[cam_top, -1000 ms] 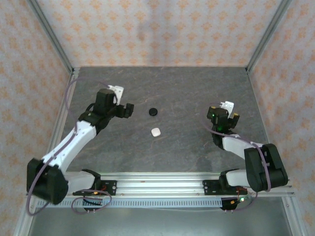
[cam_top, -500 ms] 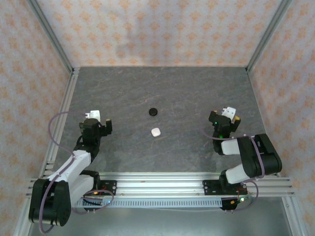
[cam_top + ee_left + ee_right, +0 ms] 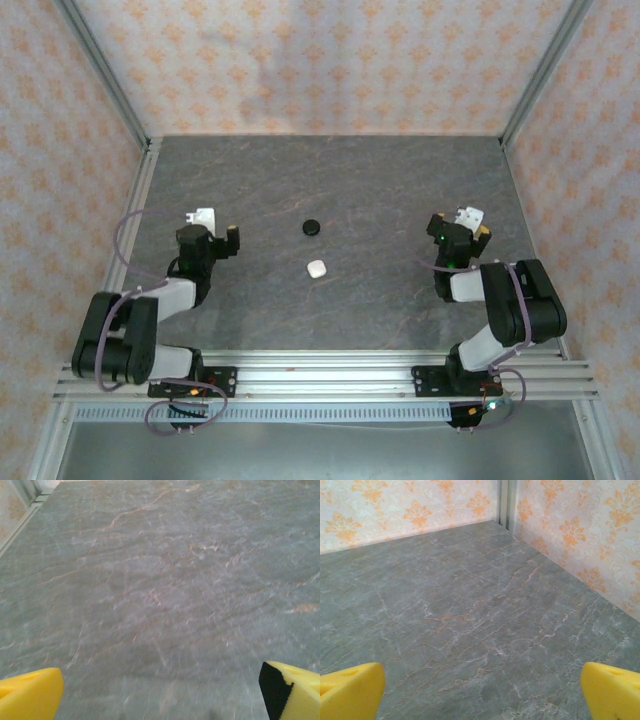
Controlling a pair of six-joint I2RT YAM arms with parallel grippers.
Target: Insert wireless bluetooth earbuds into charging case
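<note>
A small white charging case (image 3: 316, 268) lies near the table's middle, and a round black case (image 3: 312, 228) sits just behind it. Both look closed from above. The earbuds are out of view. My left gripper (image 3: 222, 238) hovers above the table at the left, well apart from both cases. In the left wrist view its yellow fingertips (image 3: 30, 695) stand wide apart over bare stone, so the left gripper (image 3: 160, 697) is open and empty. My right gripper (image 3: 468, 226) sits at the right, pointing toward the back corner. The right gripper (image 3: 480, 692) is open too, with nothing between its fingertips (image 3: 612, 690).
The table is dark grey veined stone (image 3: 380, 180) with patterned walls on three sides and metal corner posts (image 3: 506, 502). Both arms are folded back close to their bases by the aluminium rail (image 3: 330, 380) at the near edge.
The left arm has drawn back from beside the black case to a folded pose at the left. The right arm has tucked in slightly. Both cases stayed put.
</note>
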